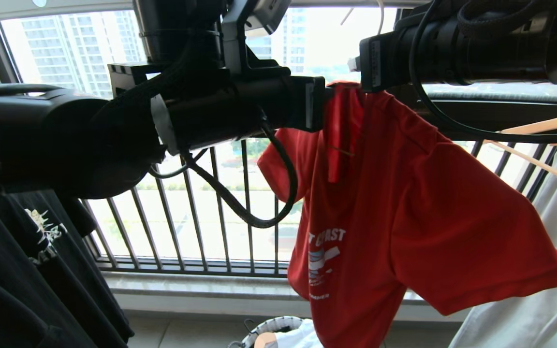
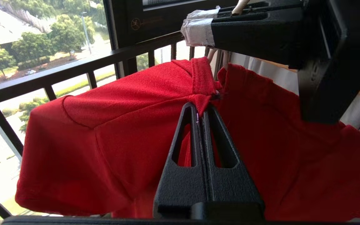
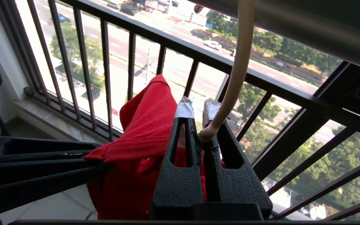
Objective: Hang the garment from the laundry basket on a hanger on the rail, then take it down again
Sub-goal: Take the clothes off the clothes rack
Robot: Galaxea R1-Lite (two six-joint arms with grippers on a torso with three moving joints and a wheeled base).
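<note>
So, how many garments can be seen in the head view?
3: the red T-shirt in the middle, a black T-shirt at left, a white garment at right. The basket below may hold more.

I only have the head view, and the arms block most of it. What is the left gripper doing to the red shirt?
Observer: The left gripper is shut on a fold of the red T-shirt at its neckline.
Operator: And the right gripper?
Observer: The right gripper is shut on the neck of the cream wire hanger, just above the shirt.
Operator: Is the hanger on the rail?
Observer: Its wire runs up to the grey rail, but the right wrist view cuts off the hook, so I cannot tell.
</note>
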